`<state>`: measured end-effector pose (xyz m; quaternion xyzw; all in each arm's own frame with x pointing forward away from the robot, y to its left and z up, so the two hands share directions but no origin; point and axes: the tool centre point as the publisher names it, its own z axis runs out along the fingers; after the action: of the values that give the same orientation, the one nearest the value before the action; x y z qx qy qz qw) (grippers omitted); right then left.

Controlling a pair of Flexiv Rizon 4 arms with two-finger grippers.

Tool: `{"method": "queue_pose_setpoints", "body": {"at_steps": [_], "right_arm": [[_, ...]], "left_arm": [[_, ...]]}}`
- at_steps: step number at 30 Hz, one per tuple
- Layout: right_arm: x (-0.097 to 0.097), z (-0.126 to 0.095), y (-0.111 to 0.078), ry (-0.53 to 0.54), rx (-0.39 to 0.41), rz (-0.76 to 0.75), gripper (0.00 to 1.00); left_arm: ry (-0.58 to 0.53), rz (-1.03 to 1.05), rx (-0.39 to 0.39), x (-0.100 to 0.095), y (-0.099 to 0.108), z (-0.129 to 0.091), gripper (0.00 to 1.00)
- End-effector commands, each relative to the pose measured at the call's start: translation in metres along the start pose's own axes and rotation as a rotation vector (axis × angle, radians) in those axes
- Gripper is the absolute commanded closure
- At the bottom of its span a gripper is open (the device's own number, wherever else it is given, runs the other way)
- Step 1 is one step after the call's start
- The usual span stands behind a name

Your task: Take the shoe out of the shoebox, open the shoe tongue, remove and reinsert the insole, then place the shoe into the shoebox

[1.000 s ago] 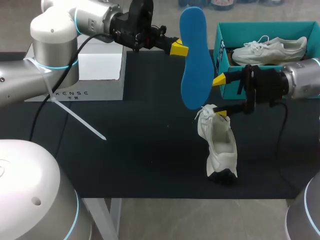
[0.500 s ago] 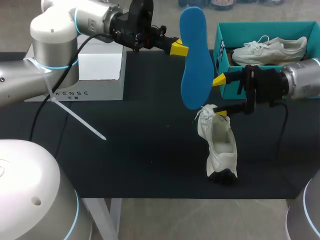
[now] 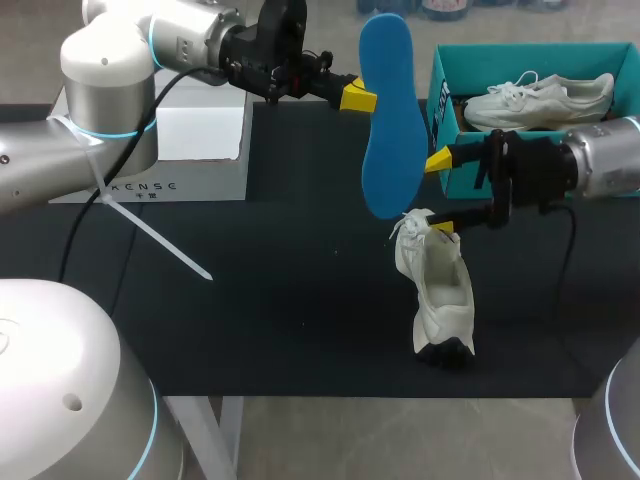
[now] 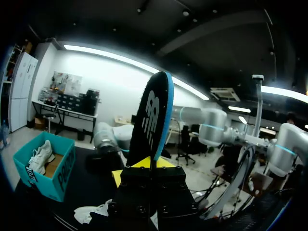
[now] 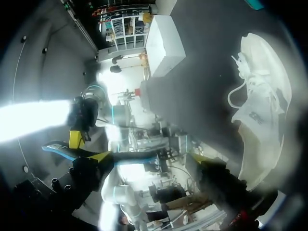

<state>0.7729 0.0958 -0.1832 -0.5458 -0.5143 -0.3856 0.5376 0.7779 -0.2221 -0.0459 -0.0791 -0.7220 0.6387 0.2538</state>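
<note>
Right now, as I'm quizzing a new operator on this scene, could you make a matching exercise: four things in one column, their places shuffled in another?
Things
1. blue insole
2. white shoe
3. second white shoe
4. white box

Places
A. inside the teal shoebox
B. at the far left of the table
C. clamped upright in the left gripper
D. on the table beside the right gripper

Pairs: 1-C, 2-D, 3-A, 4-B

Print on white box (image 3: 170, 150); logo on insole (image 4: 153, 120).
</note>
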Motion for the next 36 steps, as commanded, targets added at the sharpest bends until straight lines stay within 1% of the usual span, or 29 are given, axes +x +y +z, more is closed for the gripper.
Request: {"method": "queue_pose_setpoints", "body": {"at_steps": [1, 3, 6, 7, 9, 10, 12, 13, 16, 20, 21, 22, 23, 24, 25, 26, 27, 29, 30, 32, 33, 35, 36], "right_arm": [[0.0, 0.002, 0.0, -0.001, -0.002, 0.001, 0.0], [0.0, 0.002, 0.0, -0.001, -0.002, 0.001, 0.0], [0.0, 0.002, 0.0, -0.001, -0.002, 0.001, 0.0], [0.0, 0.002, 0.0, -0.001, -0.002, 0.001, 0.0], [0.0, 0.002, 0.0, -0.001, -0.002, 0.001, 0.0], [0.0, 0.002, 0.0, -0.001, -0.002, 0.001, 0.0], [0.0, 0.002, 0.0, -0.001, -0.002, 0.001, 0.0], [0.0, 0.002, 0.0, -0.001, -0.002, 0.001, 0.0], [0.0, 0.002, 0.0, -0.001, -0.002, 0.001, 0.0], [0.0, 0.002, 0.0, -0.001, -0.002, 0.001, 0.0], [0.0, 0.002, 0.0, -0.001, -0.002, 0.001, 0.0], [0.0, 0.002, 0.0, -0.001, -0.002, 0.001, 0.0], [0.0, 0.002, 0.0, -0.001, -0.002, 0.001, 0.0], [0.0, 0.002, 0.0, -0.001, -0.002, 0.001, 0.0], [0.0, 0.002, 0.0, -0.001, -0.002, 0.001, 0.0], [0.0, 0.002, 0.0, -0.001, -0.002, 0.001, 0.0], [0.0, 0.002, 0.0, -0.001, -0.002, 0.001, 0.0], [0.0, 0.002, 0.0, -0.001, -0.002, 0.001, 0.0], [0.0, 0.002, 0.0, -0.001, -0.002, 0.001, 0.0], [0.0, 0.002, 0.0, -0.001, -0.002, 0.001, 0.0], [0.0, 0.002, 0.0, -0.001, -0.002, 0.001, 0.0], [0.0, 0.002, 0.0, -0.001, -0.002, 0.001, 0.0], [0.0, 0.002, 0.0, -0.001, -0.002, 0.001, 0.0]], "left_arm": [[-0.002, 0.001, 0.001, 0.001, 0.001, 0.001, 1.0], [-0.002, 0.001, 0.001, 0.001, 0.001, 0.001, 1.0], [-0.027, 0.078, -0.019, 0.029, 0.004, 0.003, 1.0], [-0.041, 0.102, -0.011, 0.036, 0.004, 0.003, 1.0], [-0.057, 0.14, -0.038, 0.055, 0.007, 0.003, 1.0], [-0.079, 0.163, -0.03, 0.064, 0.009, 0.003, 1.0], [-0.047, 0.186, -0.003, 0.08, 0.012, 0.004, 1.0], [-0.049, 0.207, -0.008, 0.085, 0.013, 0.005, 1.0], [-0.007, 0.285, -0.023, 0.105, 0.023, 0.012, 1.0], [0.054, 0.379, -0.04, 0.118, 0.043, 0.022, 1.0], [0.023, 0.406, -0.063, 0.12, 0.049, 0.024, 1.0], [0.022, 0.434, -0.08, 0.121, 0.056, 0.027, 1.0], [0.041, 0.457, -0.081, 0.121, 0.06, 0.028, 1.0], [-0.014, 0.482, -0.092, 0.119, 0.064, 0.028, 1.0], [-0.028, 0.5, -0.098, 0.116, 0.069, 0.029, 1.0], [-0.015, 0.51, -0.088, 0.115, 0.073, 0.029, 1.0], [-0.048, 0.533, -0.092, 0.113, 0.077, 0.029, 1.0], [-0.058, 0.568, -0.095, 0.107, 0.083, 0.031, 1.0], [-0.088, 0.597, -0.113, 0.104, 0.086, 0.033, 1.0], [-0.096, 0.637, -0.138, 0.1, 0.091, 0.039, 1.0], [-0.124, 0.662, -0.161, 0.097, 0.096, 0.044, 1.0], [-0.14, 0.696, -0.186, 0.094, 0.099, 0.049, 1.0], [-0.161, 0.712, -0.204, 0.09, 0.102, 0.052, 1.0]]}}
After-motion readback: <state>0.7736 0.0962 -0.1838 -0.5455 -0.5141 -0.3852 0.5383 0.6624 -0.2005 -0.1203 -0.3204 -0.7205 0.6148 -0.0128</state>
